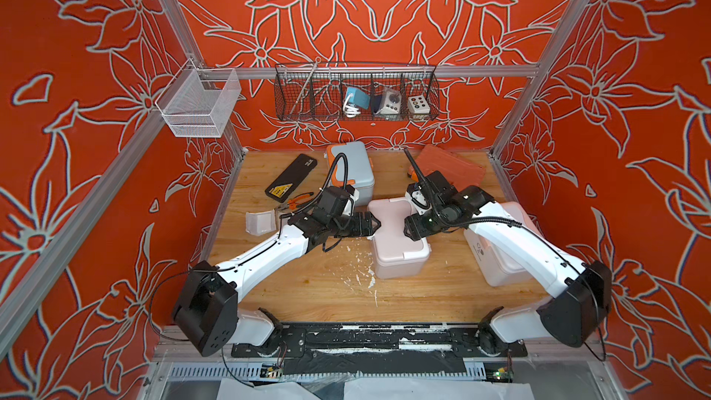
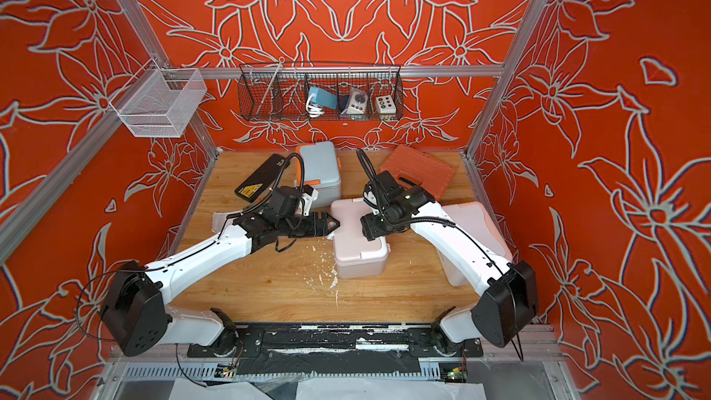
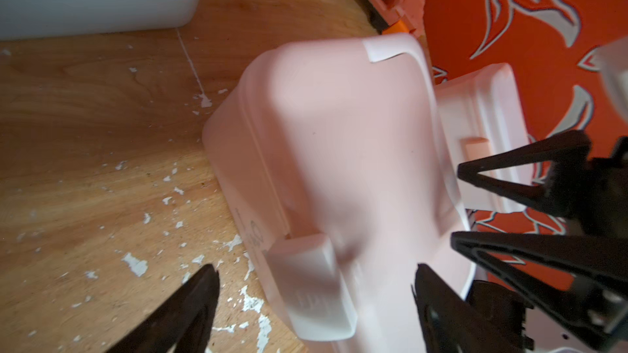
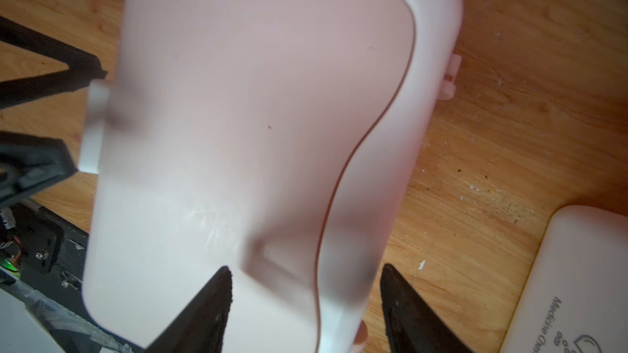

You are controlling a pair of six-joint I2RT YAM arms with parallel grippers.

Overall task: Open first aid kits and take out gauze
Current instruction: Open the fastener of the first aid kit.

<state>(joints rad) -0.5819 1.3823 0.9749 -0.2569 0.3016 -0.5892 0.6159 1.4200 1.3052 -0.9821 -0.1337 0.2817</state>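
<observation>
Pink kit [image 1: 396,252] (shut) between left fingers [image 3: 190,314], right fingers [image 4: 210,307]; both spread.

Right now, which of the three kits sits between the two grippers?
The pink kit, mid-table: left gripper and right gripper flank its lid. The blue-grey kit and white kit stand apart.

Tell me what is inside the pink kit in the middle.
Nothing inside shows: the pink kit has its lid down, covering whatever it holds. Only the lid's top, the side latches and the outer walls are visible.
</observation>
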